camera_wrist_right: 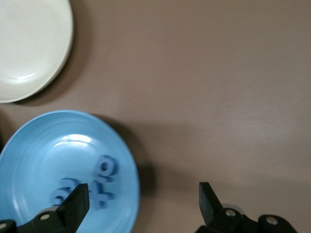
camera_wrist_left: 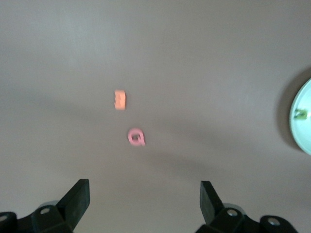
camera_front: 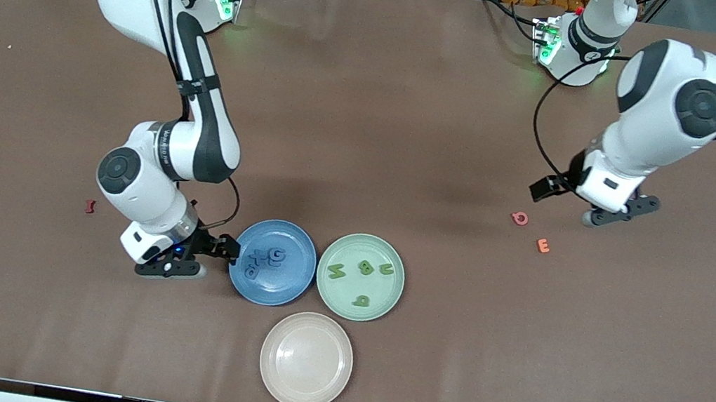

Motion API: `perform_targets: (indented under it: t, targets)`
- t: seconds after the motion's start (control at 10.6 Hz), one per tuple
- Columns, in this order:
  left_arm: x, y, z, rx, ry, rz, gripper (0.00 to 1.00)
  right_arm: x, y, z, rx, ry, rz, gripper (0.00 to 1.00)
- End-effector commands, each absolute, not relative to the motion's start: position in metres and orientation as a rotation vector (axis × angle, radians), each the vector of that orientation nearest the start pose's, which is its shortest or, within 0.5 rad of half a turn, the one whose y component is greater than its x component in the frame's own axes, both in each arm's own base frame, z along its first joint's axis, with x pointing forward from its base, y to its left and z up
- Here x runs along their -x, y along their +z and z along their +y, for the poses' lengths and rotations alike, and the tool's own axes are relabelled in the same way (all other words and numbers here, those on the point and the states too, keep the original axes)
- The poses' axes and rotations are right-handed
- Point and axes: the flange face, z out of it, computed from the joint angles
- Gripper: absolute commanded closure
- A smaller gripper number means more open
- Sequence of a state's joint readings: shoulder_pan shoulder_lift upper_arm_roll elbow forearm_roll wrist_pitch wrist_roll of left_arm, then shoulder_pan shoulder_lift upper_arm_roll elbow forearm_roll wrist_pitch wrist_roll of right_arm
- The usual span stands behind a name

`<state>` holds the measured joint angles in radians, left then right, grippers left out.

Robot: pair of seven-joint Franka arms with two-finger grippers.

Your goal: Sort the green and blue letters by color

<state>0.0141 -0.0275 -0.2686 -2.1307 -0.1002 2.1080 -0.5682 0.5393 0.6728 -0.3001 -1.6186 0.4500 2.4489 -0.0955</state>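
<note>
The blue letters [camera_front: 266, 262] lie bunched together in the blue plate [camera_front: 287, 293]. In the right wrist view the blue letters [camera_wrist_right: 103, 180] lie in that blue plate [camera_wrist_right: 43, 145] too. Several green letters [camera_front: 365, 268] lie spread out in the green plate [camera_front: 336, 297]. My right gripper [camera_front: 172, 267] hangs open and holds nothing, just off the blue plate's rim toward the right arm's end; its open fingers [camera_wrist_right: 77, 204] frame that rim. My left gripper [camera_front: 614, 218] is open with nothing in it over bare table, and its fingers [camera_wrist_left: 77, 199] stand wide apart.
A cream plate [camera_front: 306, 360] sits nearest the front camera, in front of the two coloured plates. A pink letter [camera_front: 519, 217] and an orange letter [camera_front: 543, 245] lie on the table near my left gripper. A dark red letter [camera_front: 90, 206] lies toward the right arm's end.
</note>
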Motion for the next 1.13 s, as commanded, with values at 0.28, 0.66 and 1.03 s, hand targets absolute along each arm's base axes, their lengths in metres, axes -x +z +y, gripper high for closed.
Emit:
perform_targets:
  t: [0.28,0.66,1.03]
  targets:
    - [-0.569,0.540,-0.079,3.211,-0.062,-0.382,0.00,-0.691,0.317,0.134,3.019,-0.222,-0.209,0.00]
    - [-0.572,0.599,-0.074,3.144,-0.174,-0.146,0.00,-0.678,0.387,0.060,3.082,-0.103,-0.254,0.00]
    - [-0.562,0.636,-0.087,3.135,-0.215,0.111,0.00,-0.644,0.465,-0.006,3.098,0.022,-0.349,0.00]
